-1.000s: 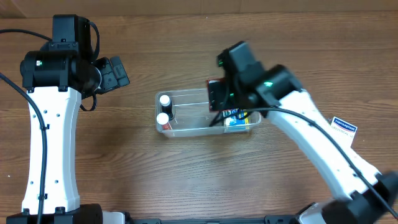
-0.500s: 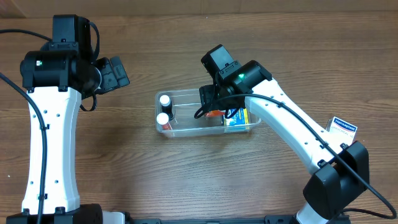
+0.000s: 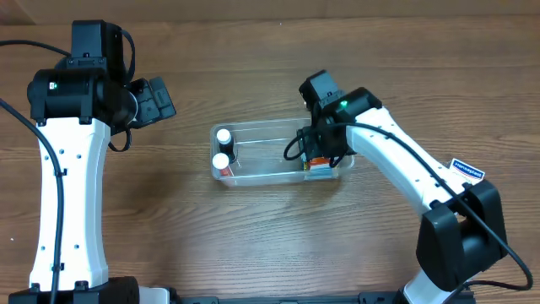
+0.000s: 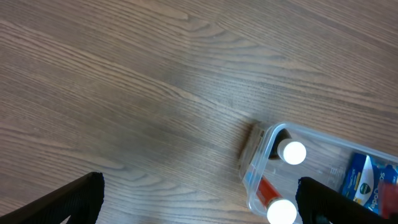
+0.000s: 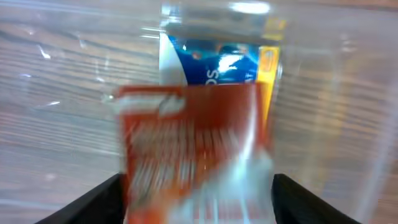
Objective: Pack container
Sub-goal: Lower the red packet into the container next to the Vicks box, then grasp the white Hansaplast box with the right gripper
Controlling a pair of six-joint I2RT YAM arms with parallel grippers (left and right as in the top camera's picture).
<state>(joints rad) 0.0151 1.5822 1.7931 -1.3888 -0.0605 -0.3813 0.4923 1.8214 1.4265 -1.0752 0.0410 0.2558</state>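
Observation:
The clear plastic container (image 3: 253, 127) lies at the table's middle, with two white-capped bottles (image 3: 223, 135) at its left end. My right gripper (image 3: 319, 156) is down in its right end. In the right wrist view its fingers sit against both sides of a blurred red box (image 5: 193, 143), above a blue box (image 5: 211, 62) lying inside the container wall (image 5: 348, 124). My left gripper (image 3: 164, 100) is open and empty, up and left of the container. In the left wrist view (image 4: 199, 205) the container corner (image 4: 261, 140) shows at the right.
A small white and blue box (image 3: 467, 171) lies on the table at the far right, next to the right arm's base. Bare wooden table surrounds the container.
My right gripper carried the red box from above the container's middle rightward and down into its right end. The left arm has not moved.

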